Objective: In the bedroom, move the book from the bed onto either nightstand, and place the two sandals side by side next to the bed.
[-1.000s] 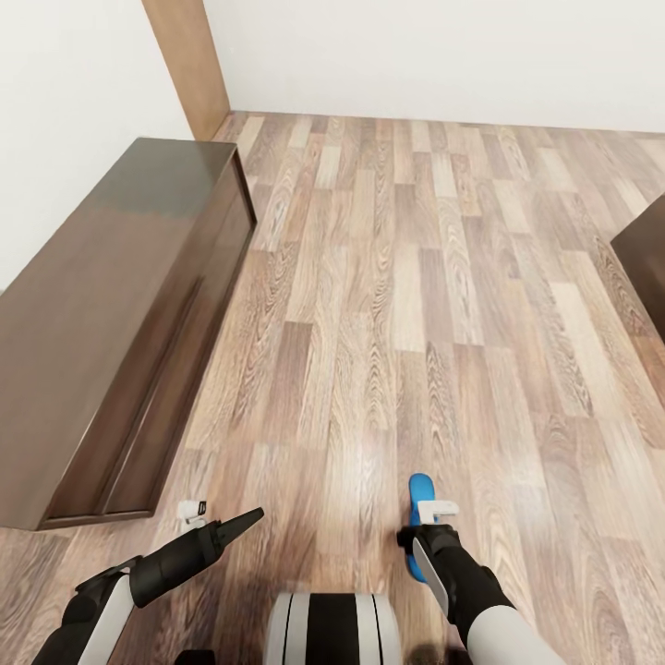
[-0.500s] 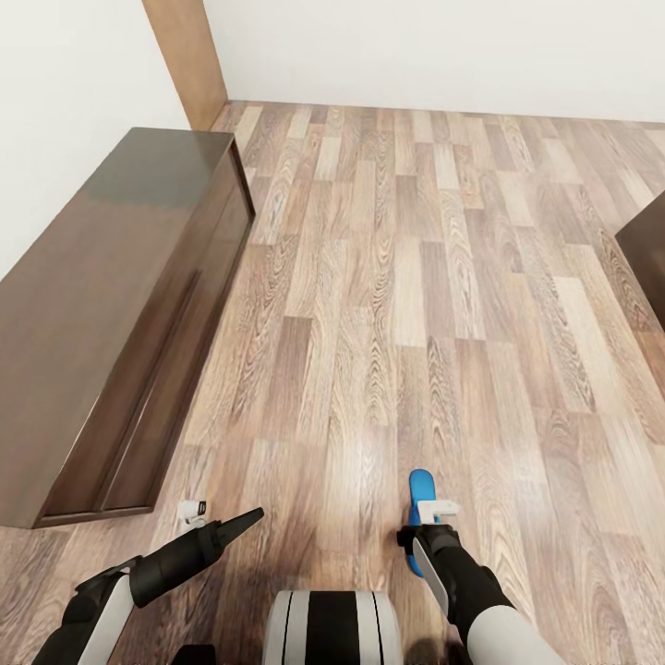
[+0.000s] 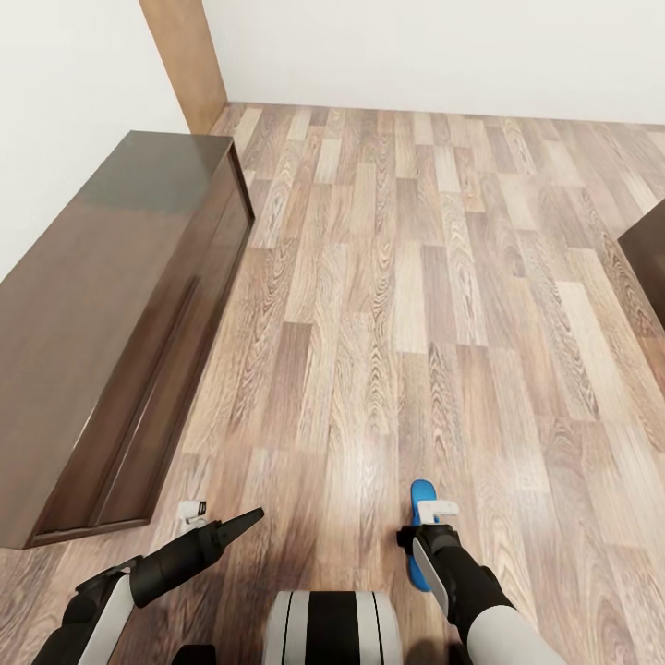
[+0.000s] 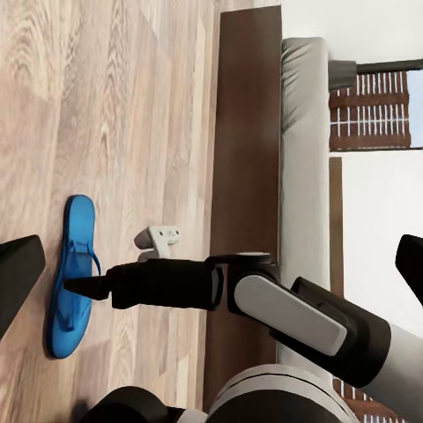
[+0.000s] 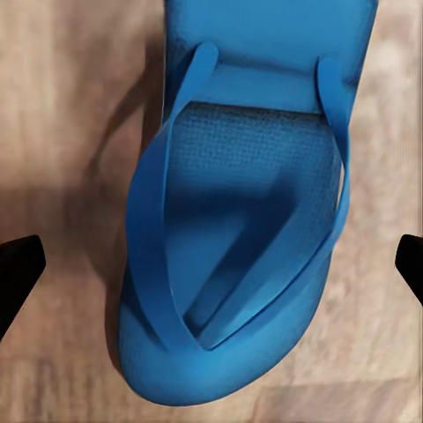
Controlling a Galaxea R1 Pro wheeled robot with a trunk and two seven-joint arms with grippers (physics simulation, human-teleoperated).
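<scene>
One bright-blue sandal [image 3: 420, 489] lies flat on the wood-plank floor, just ahead of my base. My right gripper [image 3: 413, 538] hangs straight over it and is open. In the right wrist view its two fingertips [image 5: 18, 275] stand far apart on either side of the sandal [image 5: 238, 238], straps up, with nothing gripped. My left gripper [image 3: 247, 519] is low over the floor to the left, open and empty. The left wrist view shows the sandal [image 4: 72, 278], my right gripper [image 4: 84, 286] above it, and the bed [image 4: 304, 132] with its pale mattress. The book and the nightstand are out of view.
A long low dark-brown cabinet [image 3: 102, 305] runs along the left wall. A dark wooden corner [image 3: 649, 268] juts in at the right edge. Open plank floor [image 3: 416, 277] stretches ahead to the white wall. A window [image 4: 374, 106] shows beyond the bed.
The whole head view has shifted a little, so the cabinet and floor sit slightly lower in the picture. Both arms hold the same pose and the sandal stays on the floor.
</scene>
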